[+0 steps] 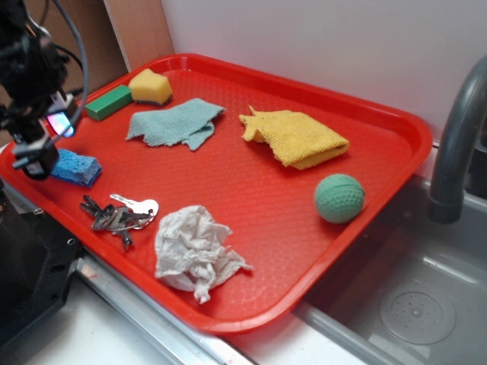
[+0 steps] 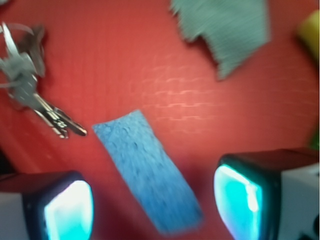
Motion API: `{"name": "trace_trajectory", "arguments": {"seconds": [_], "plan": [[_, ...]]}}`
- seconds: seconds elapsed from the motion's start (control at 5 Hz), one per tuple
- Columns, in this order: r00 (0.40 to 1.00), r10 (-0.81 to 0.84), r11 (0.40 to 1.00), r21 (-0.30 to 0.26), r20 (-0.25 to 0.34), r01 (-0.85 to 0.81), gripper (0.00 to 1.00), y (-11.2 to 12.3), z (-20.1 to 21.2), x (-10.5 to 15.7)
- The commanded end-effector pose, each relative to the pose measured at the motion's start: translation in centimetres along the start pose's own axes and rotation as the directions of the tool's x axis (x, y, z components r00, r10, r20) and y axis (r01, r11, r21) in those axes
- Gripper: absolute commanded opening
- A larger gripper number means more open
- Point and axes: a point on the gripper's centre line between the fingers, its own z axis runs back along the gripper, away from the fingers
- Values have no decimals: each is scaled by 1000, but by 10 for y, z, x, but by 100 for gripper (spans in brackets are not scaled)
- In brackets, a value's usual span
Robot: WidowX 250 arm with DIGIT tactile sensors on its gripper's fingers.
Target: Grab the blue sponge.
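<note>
Blue sponge (image 2: 147,172) sits diagonal between the spread-apart fingers (image 2: 67,210), keys (image 2: 30,82) off left, teal cloth (image 2: 227,30) up top.

keys (image 1: 118,214), tissue (image 1: 194,249), green ball (image 1: 339,198)

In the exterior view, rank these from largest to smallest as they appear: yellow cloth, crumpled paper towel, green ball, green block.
1. and 2. Crumpled paper towel and yellow cloth: too alike to rank, and the towel lies nearer the camera.
3. Green ball.
4. Green block, though it lies farther away.
</note>
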Motion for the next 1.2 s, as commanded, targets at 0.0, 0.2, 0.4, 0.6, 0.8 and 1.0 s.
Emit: {"name": "trace_trajectory", "arguments": {"seconds": [0.0, 0.2, 0.4, 0.6, 0.8, 1.0], "plan": [[995, -58, 998, -15, -84, 57, 0, -6, -39, 17], [997, -38, 999, 0, -64, 38, 0, -5, -30, 17], [997, 49, 999, 12, -54, -48, 0, 5, 14, 37], [954, 294, 945, 166, -50, -283, 0, 2, 62, 63], [909, 415, 896, 188, -30, -403, 0, 2, 99, 97], [878, 478, 864, 189, -15, -467, 0, -5, 121, 136]]}}
